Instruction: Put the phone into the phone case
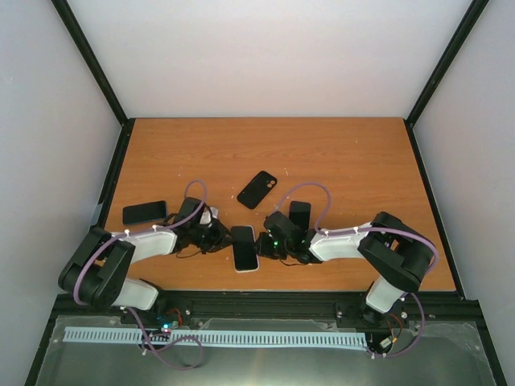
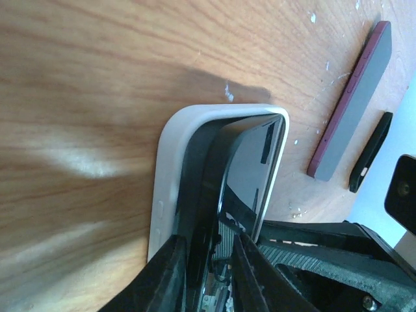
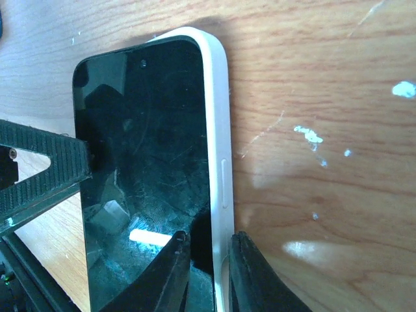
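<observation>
Jaws both sides slightly open around white phone case (image 3: 220,117) rim; smudged glossy black phone (image 3: 143,149) inside.

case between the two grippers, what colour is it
The case is white; right wrist view shows it best.

Bright, even overhead light, top view sharp with faint soft shadows on the table (image 1: 338,153), wrist views close and slightly wide-angled, pale glare bands across the wood, dark soft shadow beside the phone (image 2: 250,166), bright highlight and smudgy reflections on its glossy screen.
</observation>
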Controlling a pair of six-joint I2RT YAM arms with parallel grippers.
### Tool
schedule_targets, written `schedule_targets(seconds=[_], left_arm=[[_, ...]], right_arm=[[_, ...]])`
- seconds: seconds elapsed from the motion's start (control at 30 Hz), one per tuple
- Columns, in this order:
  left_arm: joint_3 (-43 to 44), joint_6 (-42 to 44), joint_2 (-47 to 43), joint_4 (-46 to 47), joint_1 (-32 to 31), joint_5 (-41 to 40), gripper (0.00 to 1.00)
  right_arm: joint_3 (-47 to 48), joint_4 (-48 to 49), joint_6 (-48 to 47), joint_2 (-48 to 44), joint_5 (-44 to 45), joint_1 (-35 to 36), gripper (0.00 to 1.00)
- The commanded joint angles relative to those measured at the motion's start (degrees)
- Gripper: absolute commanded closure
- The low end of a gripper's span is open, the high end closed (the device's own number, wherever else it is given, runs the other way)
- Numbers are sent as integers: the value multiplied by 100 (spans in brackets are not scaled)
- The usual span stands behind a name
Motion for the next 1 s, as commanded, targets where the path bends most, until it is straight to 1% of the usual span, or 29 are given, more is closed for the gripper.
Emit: schedule_targets(seconds=[0.0, 0.13, 0.27, 0.43, 0.53, 0.63, 0.83, 0.97], left_arm=[[361, 211, 44, -369, -98, -489, 77], [352, 365, -275, -691, -98, -831, 68], [157, 440, -624, -742, -98, -963, 63], [-22, 486, -654, -533, -98, -821, 62], [-134, 488, -564, -161, -98, -553, 67], [-175, 419, -443, 41, -98, -354, 72], [-248, 560, -296, 118, -98, -331, 80], [-357, 586, -320, 146, -98, -327, 83]], right_arm=[[-74, 534, 129, 12, -88, 17, 81], [-166, 538, 54, -118, -116, 15, 75], [-327, 739, 42, -143, -139, 9, 72], [-392, 859, 91, -81, -121, 6, 71], [-342, 948, 84, 11, -200, 4, 70], [-337, 1261, 46, 86, -369, 8, 69], [-356, 1694, 71, 87, -582, -46, 69], [-521, 2277, 218, 134, -832, -110, 69]])
